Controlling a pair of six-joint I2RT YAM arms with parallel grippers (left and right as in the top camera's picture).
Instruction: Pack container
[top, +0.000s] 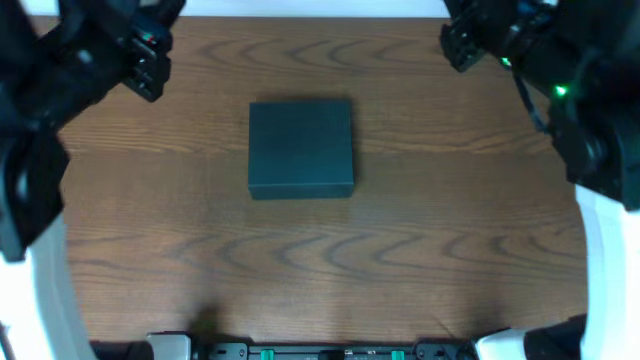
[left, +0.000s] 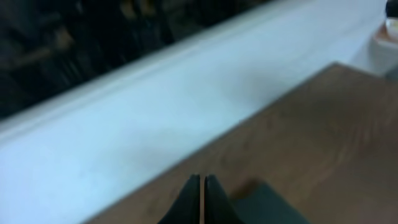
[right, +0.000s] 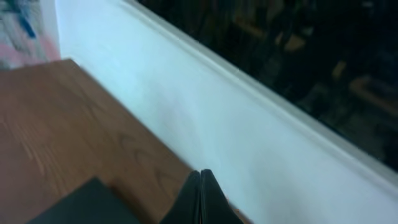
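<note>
Left hand (left: 202, 190) and right hand (right: 200, 185) are clenched, empty, in the upper frame corners. Unopened, they could shove the closed box (top: 300, 150) instead of lifting its lid.

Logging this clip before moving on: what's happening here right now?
Nothing is being handled. A dark box sits with its lid down in the middle of the wooden table. The left gripper and the right gripper are both shut and empty, up near the table's far corners, well apart from the box.
</note>
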